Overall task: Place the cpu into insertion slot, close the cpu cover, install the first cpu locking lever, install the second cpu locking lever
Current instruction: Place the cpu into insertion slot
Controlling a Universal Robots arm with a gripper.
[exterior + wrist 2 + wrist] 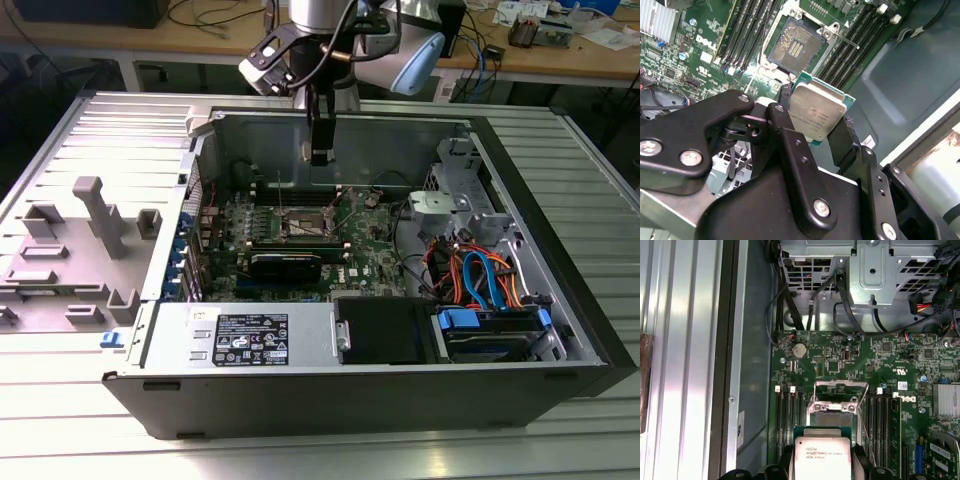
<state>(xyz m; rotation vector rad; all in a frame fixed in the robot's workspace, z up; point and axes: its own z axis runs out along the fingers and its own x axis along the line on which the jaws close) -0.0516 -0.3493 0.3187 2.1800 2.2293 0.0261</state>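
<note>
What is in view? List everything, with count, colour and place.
cpu: one, silver-grey top, green edge, in the gripper near the socket.
socket: one, gold contacts, bare, on the board.
cover: one, silver, open, at the socket.
board: one, green, inside the case.
heatsink: one, silver fins, on the board.
case: one, black, open, on the table.
power supply: one, silver, at the case's near wall.
cables: several, orange and blue, in the case at the exterior view's right.
fixture: one, grey, at the exterior view's left of the case.
table: one, silver, ribbed.
gripper: one, black, shut on the cpu.
arm: one, silver, above the case.
</note>
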